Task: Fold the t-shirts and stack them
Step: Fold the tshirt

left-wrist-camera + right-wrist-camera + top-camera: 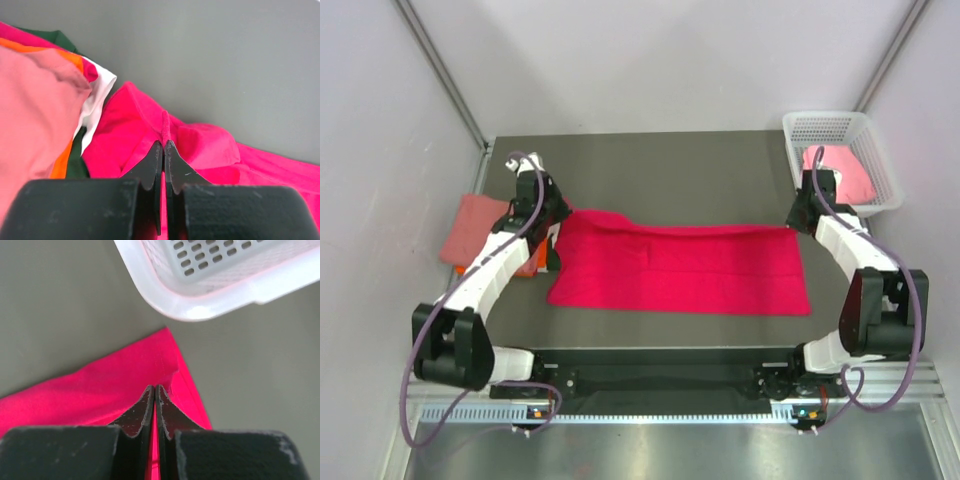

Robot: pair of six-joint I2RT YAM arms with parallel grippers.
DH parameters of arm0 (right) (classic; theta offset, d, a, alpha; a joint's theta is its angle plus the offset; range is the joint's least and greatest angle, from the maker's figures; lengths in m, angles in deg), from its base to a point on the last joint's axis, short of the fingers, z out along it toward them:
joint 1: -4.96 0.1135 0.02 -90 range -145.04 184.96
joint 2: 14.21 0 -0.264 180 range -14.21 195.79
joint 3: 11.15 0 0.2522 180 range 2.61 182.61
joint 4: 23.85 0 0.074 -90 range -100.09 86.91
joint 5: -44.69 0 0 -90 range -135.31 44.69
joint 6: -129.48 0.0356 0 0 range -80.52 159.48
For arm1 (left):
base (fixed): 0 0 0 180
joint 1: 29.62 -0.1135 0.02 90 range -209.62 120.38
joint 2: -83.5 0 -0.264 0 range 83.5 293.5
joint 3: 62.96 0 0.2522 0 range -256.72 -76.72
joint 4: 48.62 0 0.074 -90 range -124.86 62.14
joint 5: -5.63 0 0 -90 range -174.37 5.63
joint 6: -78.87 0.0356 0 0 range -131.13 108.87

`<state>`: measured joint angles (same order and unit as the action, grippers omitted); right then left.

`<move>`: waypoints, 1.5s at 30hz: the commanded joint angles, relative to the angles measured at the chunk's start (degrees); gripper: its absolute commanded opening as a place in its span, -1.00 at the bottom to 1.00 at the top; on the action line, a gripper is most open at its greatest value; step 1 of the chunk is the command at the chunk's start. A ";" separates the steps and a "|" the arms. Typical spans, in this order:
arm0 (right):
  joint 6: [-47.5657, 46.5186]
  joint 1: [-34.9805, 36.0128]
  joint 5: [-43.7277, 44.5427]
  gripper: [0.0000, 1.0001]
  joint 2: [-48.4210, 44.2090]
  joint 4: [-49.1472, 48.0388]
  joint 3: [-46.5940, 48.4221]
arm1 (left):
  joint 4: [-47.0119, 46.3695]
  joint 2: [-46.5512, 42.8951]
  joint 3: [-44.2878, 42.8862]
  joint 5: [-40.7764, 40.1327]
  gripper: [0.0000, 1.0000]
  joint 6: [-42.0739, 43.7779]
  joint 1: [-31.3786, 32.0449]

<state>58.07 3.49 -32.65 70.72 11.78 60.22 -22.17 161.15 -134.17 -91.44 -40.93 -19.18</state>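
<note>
The crimson-pink t-shirt [685, 268] lies spread as a wide band across the middle of the table. My left gripper [556, 222] is shut on a pinched ridge of its left end [164, 125]. My right gripper [800, 215] is shut on its far right corner [150, 375]. The dusty salmon t-shirt [472, 225] lies at the table's left edge and fills the left of the left wrist view [35, 105], with orange cloth [62, 162] under it. A light pink t-shirt [850, 175] lies in the basket.
A white mesh basket [835, 125] stands at the back right corner, its rim just beyond my right gripper [210, 305]. White and dark green cloth [97, 97] lie in the pile at the left, beside the crimson shirt's end.
</note>
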 commanded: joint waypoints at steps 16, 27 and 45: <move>4.26 -0.63 0.43 -1.00 -11.35 -5.34 -11.54 | -2.49 -18.58 14.20 -0.93 -1.00 -0.95 1.86; 9.71 -0.55 6.67 -1.00 -19.00 -9.65 -20.51 | 2.42 -28.68 27.38 -3.56 -1.00 -8.77 8.54; 7.78 21.66 -9.76 0.10 -15.85 -13.51 -13.14 | 12.45 -12.21 12.29 -6.38 0.78 -5.81 10.39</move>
<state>66.05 20.82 -34.39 51.79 1.61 43.69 -8.86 143.40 -117.23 -97.34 -50.94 -8.82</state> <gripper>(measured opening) 0.551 0.899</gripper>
